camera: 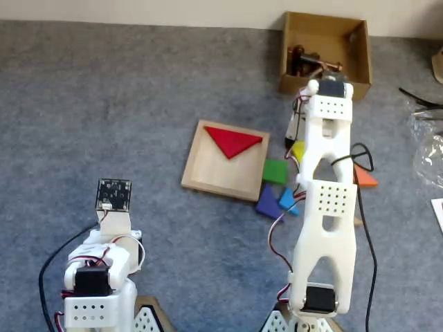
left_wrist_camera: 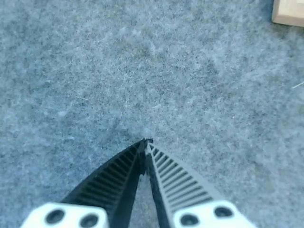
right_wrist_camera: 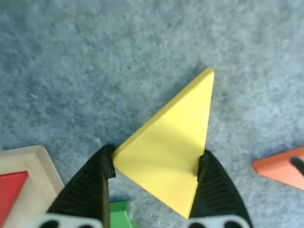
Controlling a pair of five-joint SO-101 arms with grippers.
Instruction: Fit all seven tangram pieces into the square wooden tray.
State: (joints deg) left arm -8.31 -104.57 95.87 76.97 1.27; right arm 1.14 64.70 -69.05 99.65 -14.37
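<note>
Gripping the yellow triangle (right_wrist_camera: 166, 147) across its width, the right arm (camera: 325, 207) has its jaws pressed to both flanks, just beside the wooden tray (camera: 196, 176). In the high view the tray lies at 9 o'clock from that piece, and the red triangle (camera: 234, 142) sits toward its 12 o'clock side. Well off at 7 o'clock, the left arm (camera: 104, 266) hangs over bare carpet (left_wrist_camera: 142, 71) with jaws closed on nothing, so the right is nearer.

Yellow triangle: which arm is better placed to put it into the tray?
Right. The right gripper clasps the yellow triangle near the tray; the left gripper sits shut over carpet, away from the pieces.
</note>
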